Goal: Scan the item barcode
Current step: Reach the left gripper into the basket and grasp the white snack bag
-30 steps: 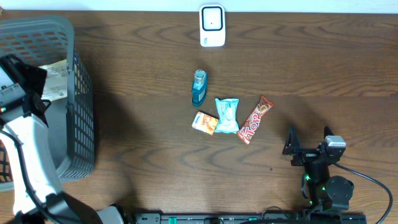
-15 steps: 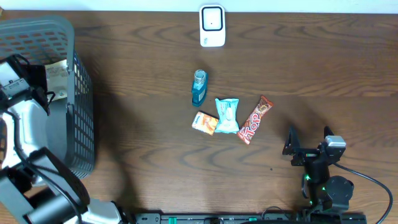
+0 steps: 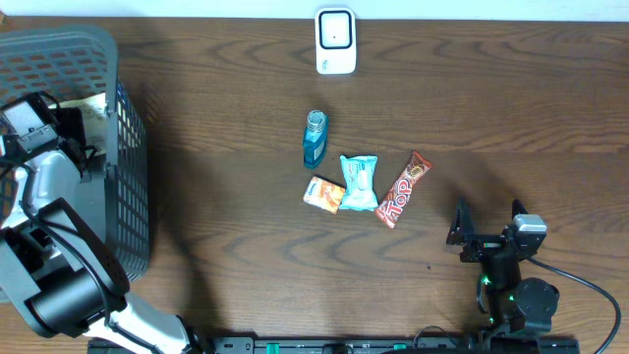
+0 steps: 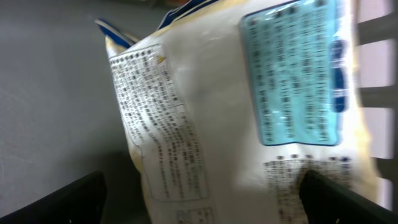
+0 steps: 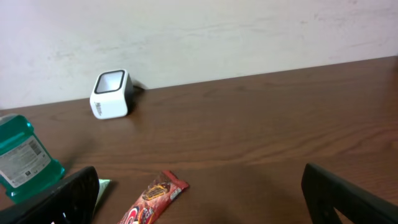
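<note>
Wooden table (image 3: 246, 275), grey basket (image 3: 133, 197) at left: holds the white printed packet (image 4: 205, 124), seemingly light, soft, slippery, best pinched along a sealed edge by the wide-open left gripper (image 4: 205, 208) close by; right gripper (image 5: 202, 199) open too, empty.

1. Table (image 3: 246, 246): dark brown wood grain, bearing all the loose goods below.
2. Basket (image 3: 130, 197): grey plastic with slotted mesh walls, standing at the left end of the table.
3. Bottle (image 3: 314, 139): small, teal liquid, clear cap; sits near mid-table, just behind the packets.
4. Teal packet (image 3: 359, 182): crimped ends, lying flat.
5. Orange packet (image 3: 323, 194): small, lying flat, touching the teal packet's left lower edge.
6. Chocolate bar (image 3: 403, 188): red-brown wrapper lettered "TOP", lying tilted just right of the teal packet.
7. Wall (image 5: 217, 31): pale and plain, behind the table's far edge.
</note>
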Controlling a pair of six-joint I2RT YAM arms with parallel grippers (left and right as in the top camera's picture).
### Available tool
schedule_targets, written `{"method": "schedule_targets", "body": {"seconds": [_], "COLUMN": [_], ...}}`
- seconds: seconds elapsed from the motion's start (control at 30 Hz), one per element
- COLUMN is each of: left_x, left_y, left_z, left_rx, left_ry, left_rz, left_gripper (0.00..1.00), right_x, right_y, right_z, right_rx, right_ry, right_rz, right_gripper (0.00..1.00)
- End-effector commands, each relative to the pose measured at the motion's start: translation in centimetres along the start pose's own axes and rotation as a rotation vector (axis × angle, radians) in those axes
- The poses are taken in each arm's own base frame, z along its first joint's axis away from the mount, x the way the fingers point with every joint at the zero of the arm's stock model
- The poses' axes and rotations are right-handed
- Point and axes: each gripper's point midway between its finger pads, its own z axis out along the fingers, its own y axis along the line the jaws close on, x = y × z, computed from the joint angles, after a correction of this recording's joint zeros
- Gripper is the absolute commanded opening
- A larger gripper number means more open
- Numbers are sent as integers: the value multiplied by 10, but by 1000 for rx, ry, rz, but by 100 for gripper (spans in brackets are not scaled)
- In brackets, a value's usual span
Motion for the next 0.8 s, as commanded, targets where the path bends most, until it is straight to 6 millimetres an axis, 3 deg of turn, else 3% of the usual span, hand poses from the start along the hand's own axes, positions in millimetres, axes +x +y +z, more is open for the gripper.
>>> {"method": "schedule_targets", "body": {"seconds": [0.0, 0.13, 0.2, 0.27, 0.3, 0.43, 0.77], "left_x": [8, 22, 30, 36, 38, 39, 51], "left_y": [11, 37, 55, 69, 73, 76, 107], "left_z": [13, 23, 24, 22, 21, 19, -1], "left_rx": [-37, -128, -195, -252, -269, -282, -423], "left_ry": [34, 85, 116, 142, 150, 156, 219], "left_rz": [7, 24, 28, 30, 31, 33, 39], "left_gripper": [98, 98, 92, 76, 59, 10, 7], "right_x": [1, 1, 1, 1, 1, 1, 1], "right_y": [1, 1, 1, 1, 1, 1, 1], "right_z": [0, 0, 0, 0, 0, 0, 0], "right_rx": [-2, -2, -2, -2, -2, -2, -2], "right_ry": [0, 0, 0, 0, 0, 0, 0], "right_rz": [-8, -8, -8, -8, -8, -8, -8], "right_gripper": [99, 99, 99, 99, 99, 99, 99]}}
